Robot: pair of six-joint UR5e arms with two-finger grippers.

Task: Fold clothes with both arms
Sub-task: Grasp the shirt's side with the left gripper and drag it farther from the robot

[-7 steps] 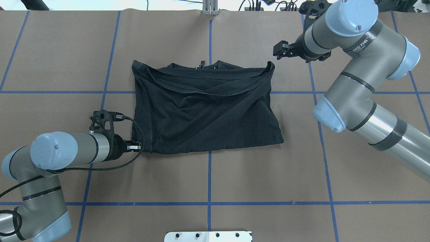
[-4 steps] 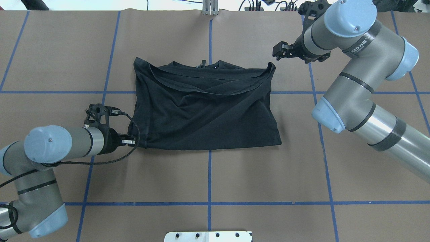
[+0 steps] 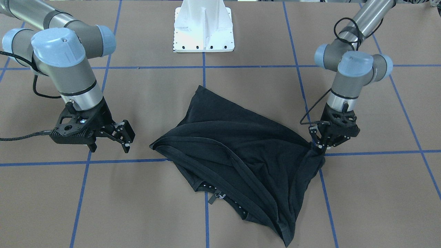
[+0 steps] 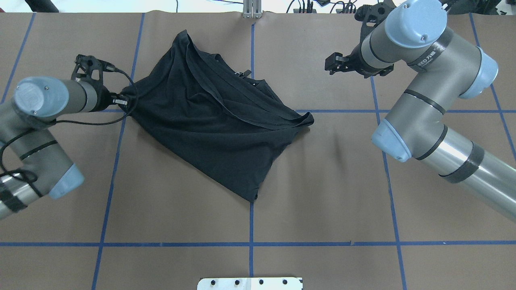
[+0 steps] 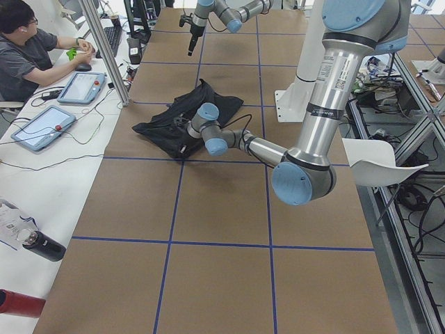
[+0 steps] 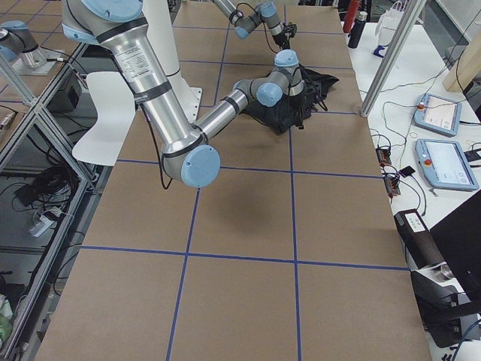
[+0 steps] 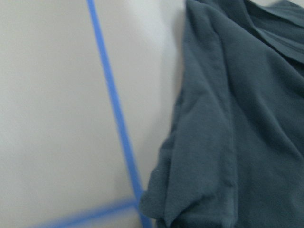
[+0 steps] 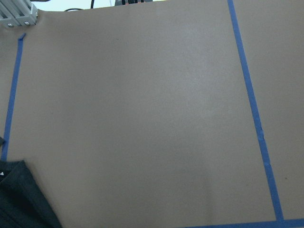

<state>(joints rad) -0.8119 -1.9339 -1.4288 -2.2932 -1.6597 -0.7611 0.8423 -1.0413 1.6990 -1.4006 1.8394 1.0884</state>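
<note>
The black T-shirt point(image 4: 217, 121), rumpled and plain side up, was square at mid-table and is now dragged askew, one corner nearly at the table's point(image 4: 322, 193) far edge, left of centre. The left gripper point(image 4: 125, 100) pinches its corner. The right gripper point(image 3: 126, 139) hovers apart, fingers spread. Wide tabletop lies toward the near edge.

T-shirt point(image 4: 217, 121) touching left tool point(image 4: 124, 100), right tool point(image 4: 330, 65) apart

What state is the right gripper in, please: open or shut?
Open: the right gripper stands spread and empty, apart from the T-shirt.
</note>
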